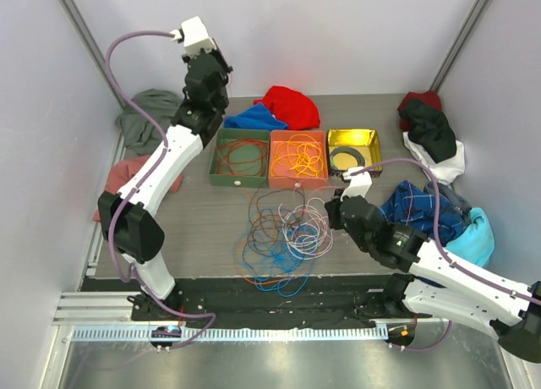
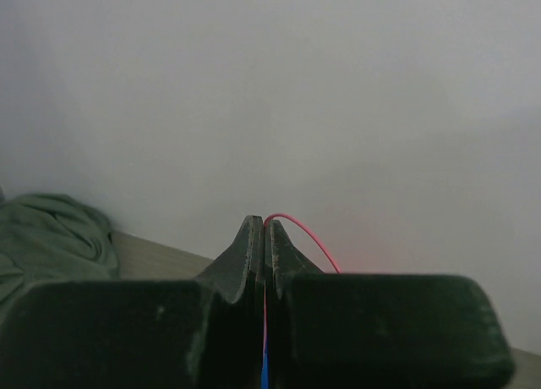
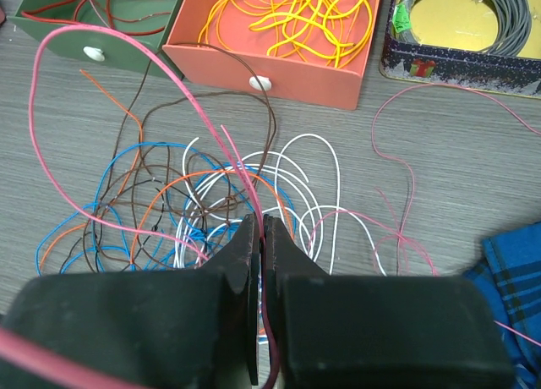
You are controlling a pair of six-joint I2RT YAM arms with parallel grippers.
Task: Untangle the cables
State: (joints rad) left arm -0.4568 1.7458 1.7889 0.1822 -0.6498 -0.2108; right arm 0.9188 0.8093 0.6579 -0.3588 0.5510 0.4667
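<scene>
Cables (image 1: pixel 283 237) lay in a loose tangle on the table (image 1: pixel 203 228), just in front of the trays: blue, white, brown, orange & pink loops crossing each other. Red cables (image 1: pixel 239 158) sat coiled in the green tray (image 1: pixel 238 181), yellow cables (image 1: pixel 297 156) heaped in the orange tray (image 1: pixel 283 183). One pink cable (image 3: pixel 32 93) arched up from the tangle, pinched in the right gripper (image 3: pixel 260 224). A thin red-pink cable (image 2: pixel 308 235) was pinched in the left gripper (image 2: pixel 264 224).

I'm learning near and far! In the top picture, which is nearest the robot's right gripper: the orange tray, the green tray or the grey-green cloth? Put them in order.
From the right gripper:
1. Orange tray, just past it, in the middle of the row.
2. Green tray, farther left.
3. Grey-green cloth, far back-left corner.
</scene>
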